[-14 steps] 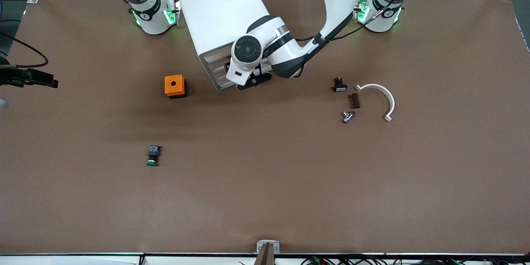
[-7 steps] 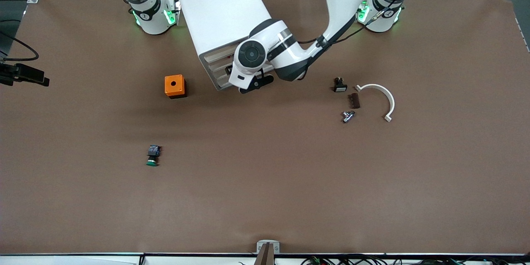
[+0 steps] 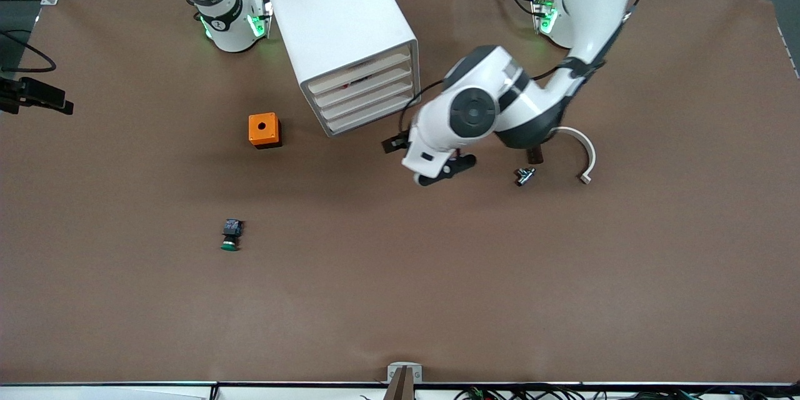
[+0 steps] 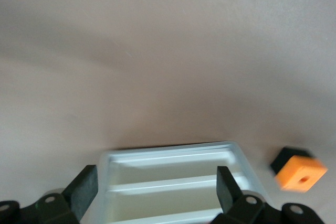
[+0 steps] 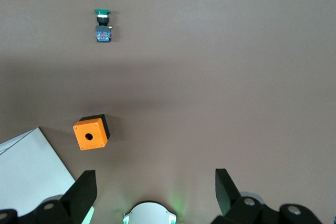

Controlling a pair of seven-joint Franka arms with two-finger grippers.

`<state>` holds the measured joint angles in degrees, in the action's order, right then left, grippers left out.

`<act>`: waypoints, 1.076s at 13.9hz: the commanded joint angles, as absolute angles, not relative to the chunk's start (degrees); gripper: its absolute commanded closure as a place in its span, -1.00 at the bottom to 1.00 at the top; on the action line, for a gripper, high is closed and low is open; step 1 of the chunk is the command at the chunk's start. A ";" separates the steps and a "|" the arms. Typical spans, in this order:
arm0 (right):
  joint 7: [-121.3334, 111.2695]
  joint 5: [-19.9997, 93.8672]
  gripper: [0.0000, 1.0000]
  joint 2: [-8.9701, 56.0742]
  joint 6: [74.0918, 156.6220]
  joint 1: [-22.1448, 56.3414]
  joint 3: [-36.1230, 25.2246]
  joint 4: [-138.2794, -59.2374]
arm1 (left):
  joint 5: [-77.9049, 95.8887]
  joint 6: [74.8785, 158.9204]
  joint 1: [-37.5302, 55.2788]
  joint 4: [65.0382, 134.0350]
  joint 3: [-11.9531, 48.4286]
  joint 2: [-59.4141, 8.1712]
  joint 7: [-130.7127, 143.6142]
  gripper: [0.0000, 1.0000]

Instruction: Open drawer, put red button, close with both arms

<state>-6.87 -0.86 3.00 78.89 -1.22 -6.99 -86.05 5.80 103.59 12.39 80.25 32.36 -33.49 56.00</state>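
The white cabinet [image 3: 337,12] stands at the robots' side of the table, between the two bases. Its four drawers [image 3: 365,92] all sit pushed in. The red button is not plainly in view; a small reddish spot shows in the slot below the top drawer [image 3: 360,80]. My left gripper [image 3: 394,143] is open and empty, a short way off the drawer fronts, toward the left arm's end. In the left wrist view the cabinet front [image 4: 173,182] lies between its fingers [image 4: 85,184]. My right gripper [image 5: 155,190] is open and empty, held high over the right arm's end.
An orange box with a hole [image 3: 264,130] stands beside the cabinet toward the right arm's end. A green-capped switch [image 3: 230,235] lies nearer the camera. A white curved piece [image 3: 584,150], a brown block [image 3: 535,155] and a small metal part [image 3: 525,175] lie toward the left arm's end.
My left gripper has drawn back from the drawer fronts toward the left arm's end, uncovering all four drawers. Its arm now hides the small black part. The right gripper shifted slightly.
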 commanded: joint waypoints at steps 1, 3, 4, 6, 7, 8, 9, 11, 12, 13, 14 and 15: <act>-6.42 -0.44 -1.00 0.44 79.19 -1.84 -6.85 -88.77 | 6.59 95.31 5.30 82.35 32.70 -25.95 37.52 -0.99; -6.77 -0.44 -1.00 -0.70 79.45 -1.41 -6.51 -88.59 | 6.59 91.07 0.03 82.44 32.70 -21.38 29.65 -0.99; -7.03 -0.79 -1.00 -0.88 79.19 -1.15 -6.24 -88.25 | 6.68 89.31 -2.09 82.44 32.70 -19.44 28.49 -0.99; -6.68 -1.06 -1.00 -0.88 79.19 -0.96 -6.06 -87.80 | 6.50 88.33 -7.70 83.05 32.61 -15.49 28.56 -0.99; -6.68 -0.45 -1.00 -0.88 79.19 -1.40 -6.50 -87.89 | 6.94 88.07 -10.61 83.32 32.78 -13.99 29.00 -0.99; -6.77 -0.35 -1.00 -0.88 79.28 -1.84 -6.50 -87.98 | 7.20 87.02 -12.64 83.32 32.78 -12.67 28.48 -0.99; -6.68 -0.35 -1.00 -0.97 79.19 -2.02 -6.50 -88.15 | 7.21 84.84 -14.74 83.23 32.70 -12.31 28.48 -0.99; -6.68 2.09 -1.00 -1.05 79.19 -4.21 -6.50 -88.51 | 12.01 81.93 -18.18 82.97 32.70 -12.13 28.39 -0.99; -6.85 3.41 -1.00 -1.40 79.54 -5.09 -6.50 -88.51 | 13.87 80.26 -20.02 82.53 32.70 -12.56 27.87 -0.99; -6.94 3.43 -1.00 -1.58 79.98 -5.18 -6.50 -88.51 | 13.28 80.07 -20.65 82.18 32.43 -12.39 25.95 -0.99; -7.03 3.43 -1.00 -1.76 80.59 -5.10 -6.33 -88.51 | 10.14 79.98 -20.74 82.26 32.34 -12.13 23.58 -0.99; -7.12 3.34 -1.00 -1.84 81.03 -5.01 -6.33 -88.59 | 6.37 79.55 -20.92 82.27 32.34 -11.78 20.25 -0.99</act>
<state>-6.92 2.52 -0.05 79.93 -4.34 -7.09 -87.18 10.18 80.54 -20.35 81.35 32.12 -13.40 24.56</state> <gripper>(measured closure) 0.000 0.004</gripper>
